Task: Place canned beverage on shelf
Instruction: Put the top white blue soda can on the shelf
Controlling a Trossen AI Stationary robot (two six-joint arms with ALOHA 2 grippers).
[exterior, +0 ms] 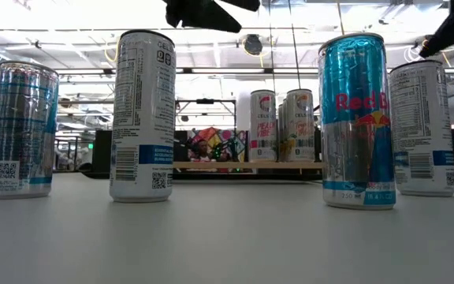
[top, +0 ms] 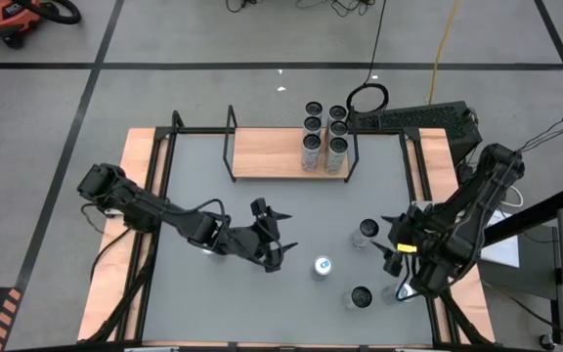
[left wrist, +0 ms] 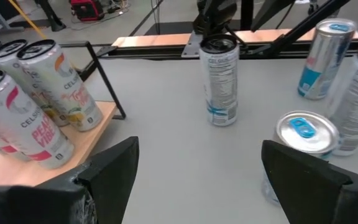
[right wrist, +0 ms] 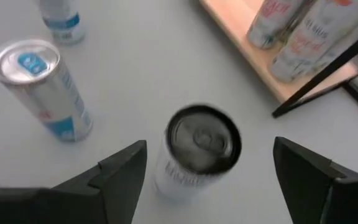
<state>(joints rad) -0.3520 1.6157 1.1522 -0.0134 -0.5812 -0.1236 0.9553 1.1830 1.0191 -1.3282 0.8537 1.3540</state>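
Note:
The shelf point(top: 277, 154) is a light-wood board with black rod ends at the table's far side. Several cans point(top: 324, 137) stand upright on its right end. Loose cans stand upright on the grey tabletop: a black-topped white can point(top: 367, 232), a blue-tabbed can point(top: 323, 266) and a dark-topped can point(top: 359, 297). My right gripper point(top: 391, 242) is open and hovers just above the black-topped can point(right wrist: 197, 155), with a finger on either side and clear of it. My left gripper point(top: 283, 233) is open, left of the blue-tabbed can point(left wrist: 303, 140), and holds nothing.
Another can point(left wrist: 325, 59) stands beyond the blue-tabbed one, toward the table's right. The shelf's left half is bare board point(top: 262, 152). Wooden rails point(top: 140, 196) line the table's sides. A black keyboard-like unit point(top: 409, 119) lies behind the shelf's right end.

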